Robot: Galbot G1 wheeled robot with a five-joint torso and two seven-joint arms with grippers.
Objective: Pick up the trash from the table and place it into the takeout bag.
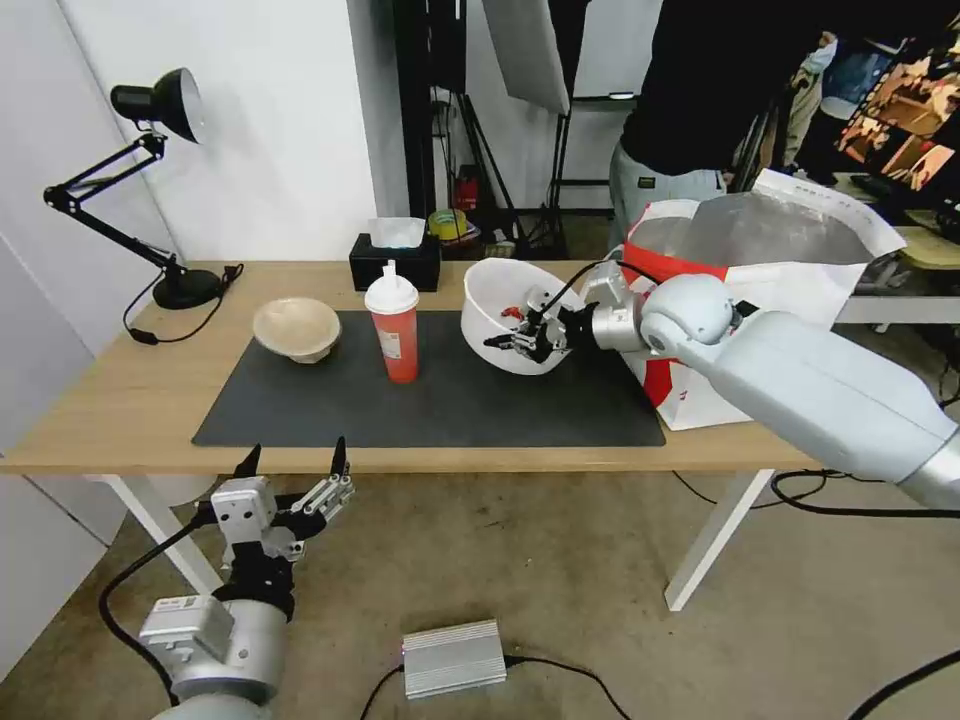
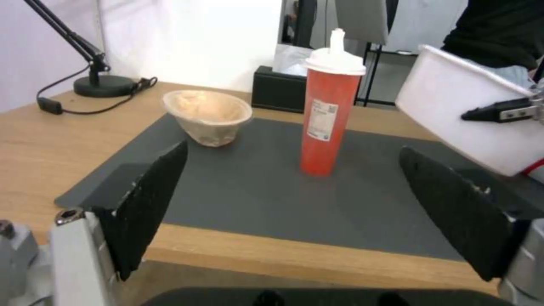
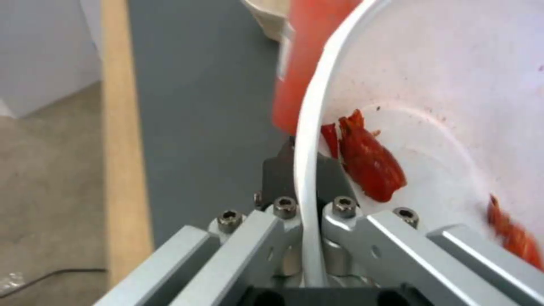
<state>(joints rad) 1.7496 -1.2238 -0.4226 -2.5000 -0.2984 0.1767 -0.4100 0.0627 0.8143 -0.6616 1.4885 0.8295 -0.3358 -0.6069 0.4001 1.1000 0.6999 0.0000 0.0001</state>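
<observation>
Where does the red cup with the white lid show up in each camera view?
Head view: red cup upright on the dark mat, left of the white bowl.
Left wrist view: cup mid-frame.
Right wrist view: cup behind the bowl's rim.
Shared landmark: dark mat.

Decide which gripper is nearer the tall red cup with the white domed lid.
Right. The right gripper, clamping the wide white bowl's rim, is just beside the cup; the left gripper hangs open in front of the table edge.

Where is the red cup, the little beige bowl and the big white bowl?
red cup (image 1: 397, 345), head view, middle of its red side.
beige bowl (image 1: 297, 326), head view, its inside.
white bowl (image 1: 497, 295), head view, inner wall, held tilted by the right gripper (image 1: 522, 338).
</observation>
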